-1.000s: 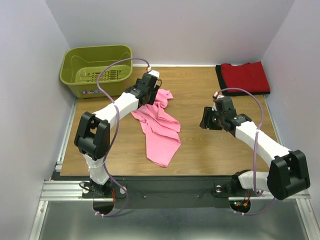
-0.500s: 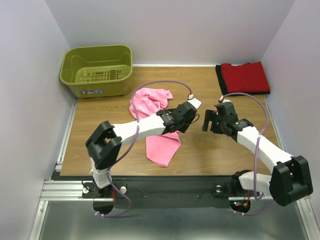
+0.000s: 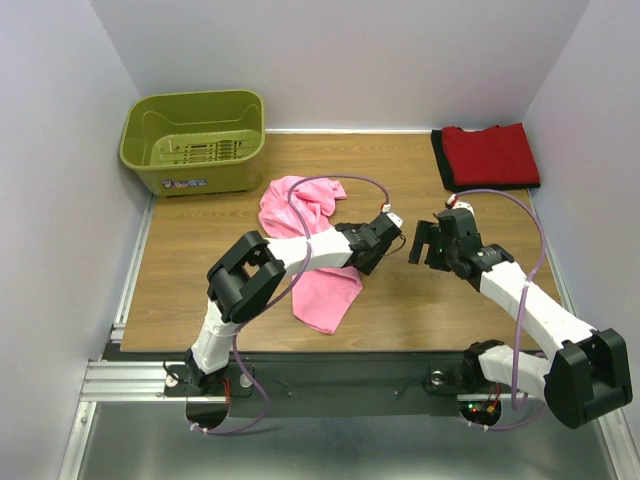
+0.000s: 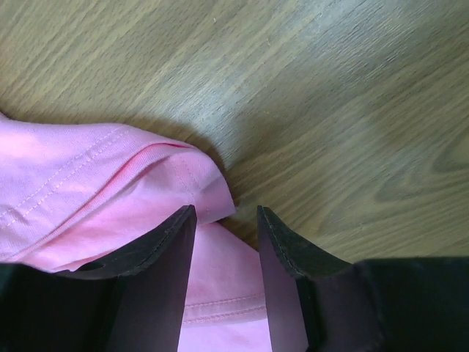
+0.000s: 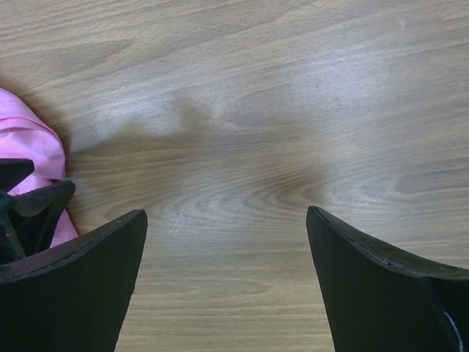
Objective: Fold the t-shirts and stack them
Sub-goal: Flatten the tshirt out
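The bright pink t-shirt lies crumpled mid-table, bunched at its far end. My left gripper sits low at the shirt's right edge. In the left wrist view its jaws stand partly apart, astride a hemmed pink fold that lies loose between them. My right gripper hovers just to the right, facing the left one. It is wide open over bare wood, with the pink edge at its left. The red t-shirt lies folded at the back right on a black one's edge.
An olive-green basket stands at the back left corner. White walls close in the table on three sides. The wooden tabletop shows bare between the arms and the front edge.
My left arm swung from the shirt's far end to its right edge, and its jaws narrowed. The far end now lies bunched. My right gripper opened wide and edged forward.
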`<move>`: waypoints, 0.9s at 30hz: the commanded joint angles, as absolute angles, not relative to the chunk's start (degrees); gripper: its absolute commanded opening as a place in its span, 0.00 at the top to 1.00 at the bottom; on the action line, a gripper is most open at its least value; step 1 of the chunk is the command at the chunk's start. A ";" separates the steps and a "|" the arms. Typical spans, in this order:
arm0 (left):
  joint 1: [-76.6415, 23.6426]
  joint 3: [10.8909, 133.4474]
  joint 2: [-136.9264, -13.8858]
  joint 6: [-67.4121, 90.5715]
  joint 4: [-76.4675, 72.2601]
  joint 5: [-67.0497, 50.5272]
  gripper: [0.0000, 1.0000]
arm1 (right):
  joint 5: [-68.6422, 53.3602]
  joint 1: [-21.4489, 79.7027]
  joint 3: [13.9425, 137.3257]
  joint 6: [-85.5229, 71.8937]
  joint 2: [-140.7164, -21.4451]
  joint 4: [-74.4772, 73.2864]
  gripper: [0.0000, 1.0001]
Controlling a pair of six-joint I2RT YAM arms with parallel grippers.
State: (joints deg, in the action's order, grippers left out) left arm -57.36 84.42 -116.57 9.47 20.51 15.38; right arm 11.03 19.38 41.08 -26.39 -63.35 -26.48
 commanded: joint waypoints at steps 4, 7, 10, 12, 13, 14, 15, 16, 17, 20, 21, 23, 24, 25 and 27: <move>-57.13 88.50 -117.95 8.00 20.83 15.91 0.50 | 12.04 19.16 40.34 -27.60 -62.14 -26.19 0.04; -56.52 88.68 -118.65 7.82 21.01 16.17 0.50 | 12.04 19.25 40.34 -27.68 -61.88 -26.19 0.04; -55.99 88.77 -119.35 7.30 21.27 16.43 0.50 | 12.04 19.25 40.25 -27.69 -61.70 -26.19 0.04; -55.64 89.03 -120.14 7.12 21.44 15.91 0.50 | 11.95 19.25 40.25 -27.69 -61.79 -26.19 0.04; -55.63 89.03 -120.32 7.03 21.45 15.56 0.50 | 11.95 19.25 40.25 -27.69 -61.79 -26.28 0.04; -55.37 89.03 -120.50 6.94 21.45 15.30 0.50 | 11.87 19.25 40.25 -27.69 -61.96 -26.28 0.04; -55.28 89.03 -120.67 6.86 21.62 15.03 0.50 | 11.78 19.25 40.25 -27.60 -61.88 -26.19 0.04; -55.20 89.03 -120.85 6.86 21.71 14.86 0.51 | 11.86 19.16 40.25 -27.68 -61.79 -26.19 0.04; -55.02 89.12 -121.20 6.77 21.80 14.42 0.54 | 11.78 19.25 40.17 -27.69 -61.79 -26.28 0.04; -54.75 89.56 -122.25 6.42 22.94 13.36 0.66 | 11.60 19.25 40.17 -27.69 -61.61 -26.19 0.04; -54.67 89.56 -122.43 6.33 23.11 13.27 0.70 | 11.69 19.25 40.17 -27.60 -61.70 -26.19 0.04; -54.58 89.56 -122.78 6.15 23.55 12.66 0.84 | 11.60 19.25 40.25 -27.60 -61.61 -26.19 0.04; -54.58 89.30 -122.78 6.15 23.55 12.48 0.89 | 11.60 19.25 40.17 -27.60 -61.61 -26.19 0.04; -54.32 89.21 -122.70 6.24 23.55 12.22 0.95 | 11.51 19.25 40.17 -27.51 -61.52 -26.19 0.04; -54.05 88.86 -122.26 6.42 23.38 12.48 1.00 | 11.43 19.25 40.17 -27.60 -61.44 -26.19 0.04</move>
